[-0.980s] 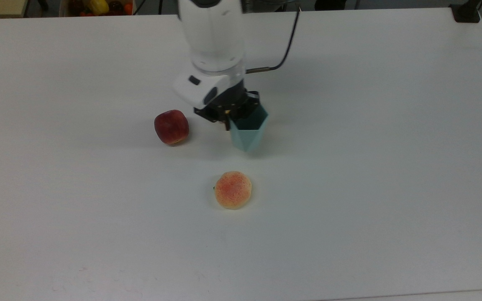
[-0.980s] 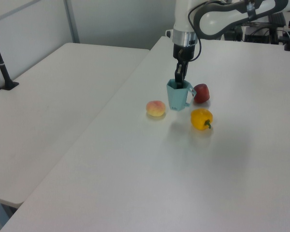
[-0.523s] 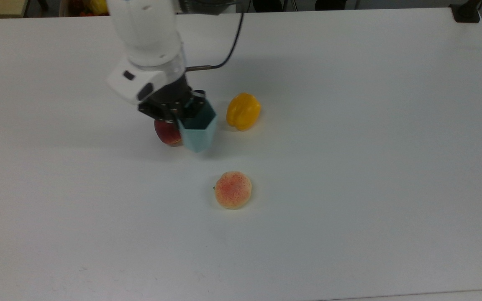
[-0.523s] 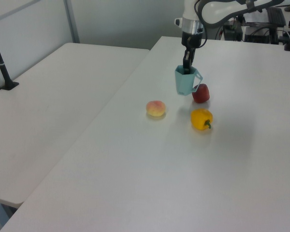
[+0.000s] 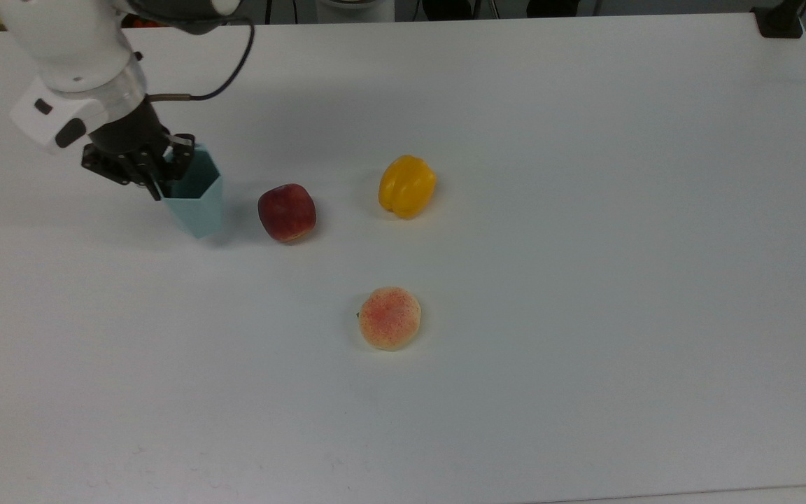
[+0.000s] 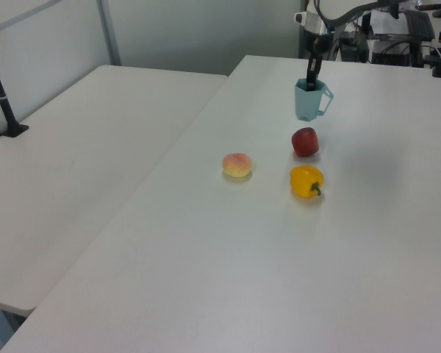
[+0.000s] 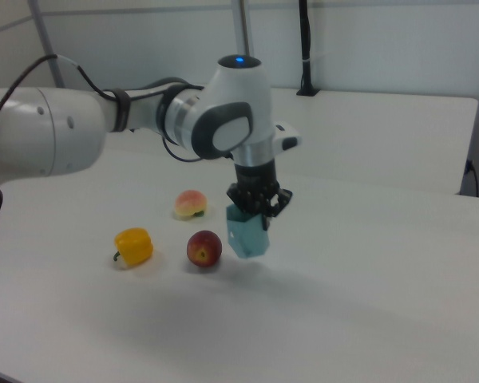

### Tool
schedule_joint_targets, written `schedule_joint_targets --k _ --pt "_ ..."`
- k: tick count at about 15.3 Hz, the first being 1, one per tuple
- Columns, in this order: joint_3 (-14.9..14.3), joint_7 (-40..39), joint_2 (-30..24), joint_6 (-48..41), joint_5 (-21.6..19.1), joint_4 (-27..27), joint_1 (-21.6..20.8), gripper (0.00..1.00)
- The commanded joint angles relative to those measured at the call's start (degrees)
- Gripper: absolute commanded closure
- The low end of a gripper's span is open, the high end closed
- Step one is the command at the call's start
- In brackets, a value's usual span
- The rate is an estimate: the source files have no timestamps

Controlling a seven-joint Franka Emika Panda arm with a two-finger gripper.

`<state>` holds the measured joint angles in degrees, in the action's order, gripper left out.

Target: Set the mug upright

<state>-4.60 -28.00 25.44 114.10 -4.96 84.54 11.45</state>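
The pale teal faceted mug (image 5: 196, 206) stands mouth-up, slightly tilted, at the top view's left, left of the red apple (image 5: 287, 212). My gripper (image 5: 165, 175) comes down from above and is shut on the mug's rim, one finger inside the cup and one outside. In the left view the mug (image 6: 307, 103) hangs under the gripper (image 6: 311, 73) beyond the apple (image 6: 304, 141), its handle pointing to the left view's right. In the right view the mug (image 7: 249, 235) sits low over the table below the gripper (image 7: 255, 203); I cannot tell whether its base touches.
A yellow bell pepper (image 5: 407, 186) lies right of the apple, and a peach (image 5: 390, 318) lies nearer the front of the white table (image 5: 585, 280). A black post (image 5: 779, 21) stands at the top view's far right corner. The arm's cable (image 5: 228, 70) trails behind the wrist.
The arm has carried the mug toward the top view's left, from beside the pepper past the apple. Apple, pepper and peach have not moved.
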Motion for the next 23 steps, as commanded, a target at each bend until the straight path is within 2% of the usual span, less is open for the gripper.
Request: schedule_joint_targets --k 1,7,8,10,11,12,14,16,20,22,23 --pt "-0.85 -10.04 1.27 1.74 -1.36 0.98 1.65 1.00" --pt "-0.85 -11.64 3.30 1.83 -1.36 1.42 1.56 1.00" --pt "-0.85 -11.81 3.30 1.83 -1.28 1.50 1.56 0.92" --pt "-0.85 -11.90 3.30 1.83 -1.10 1.85 1.56 0.62" --pt "-0.85 -11.82 3.30 1.92 -0.93 2.38 1.56 0.26" --pt "-0.76 -11.38 3.21 1.92 -0.58 2.38 1.48 0.00" --pt "-0.59 -10.16 2.60 1.57 -0.83 2.04 1.39 0.00" --pt "0.03 -7.61 -0.55 1.13 -1.19 1.77 1.21 0.00" --pt "1.61 5.54 -9.68 -0.53 -1.36 1.86 -0.63 0.00" --pt "3.88 14.51 -14.08 -5.70 -1.45 1.60 -1.07 0.00" --pt "6.51 18.90 -15.93 -7.73 -1.10 1.25 -1.07 0.00"
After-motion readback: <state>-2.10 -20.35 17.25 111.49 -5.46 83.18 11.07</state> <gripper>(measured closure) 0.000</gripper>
